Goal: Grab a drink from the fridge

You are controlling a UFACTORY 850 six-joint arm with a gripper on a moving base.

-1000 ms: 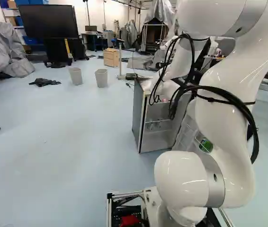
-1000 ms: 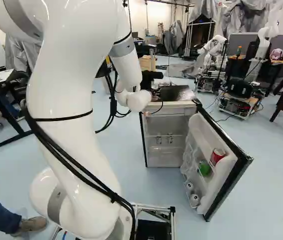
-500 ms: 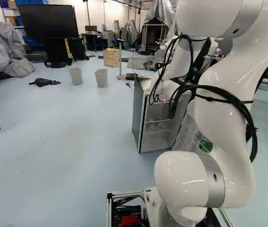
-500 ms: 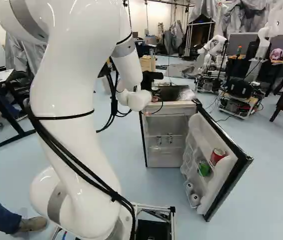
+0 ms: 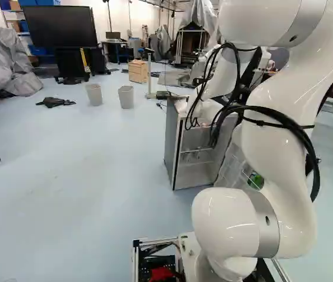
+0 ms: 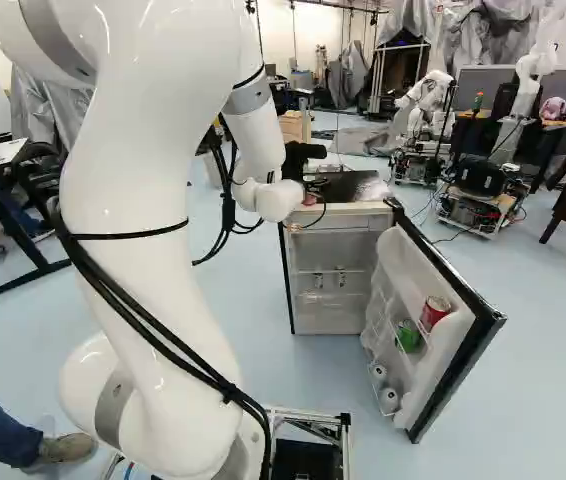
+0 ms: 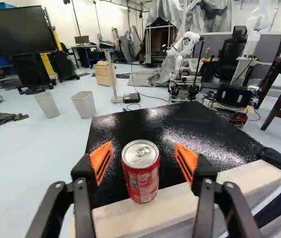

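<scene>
Red can [image 7: 141, 173], fingers [image 7: 101, 161] parted, arm [image 6: 143, 200] shifted slightly

A red, silver-lidded can [image 7: 141, 179] stands upright on top of the fridge [image 6: 347, 221], whose door hangs open.

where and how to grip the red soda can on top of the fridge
Probably around the body of the red soda can, coming level from the front of the fridge: it stands upright, its round wall is free on both sides, and the open end effector straddles it.
</scene>
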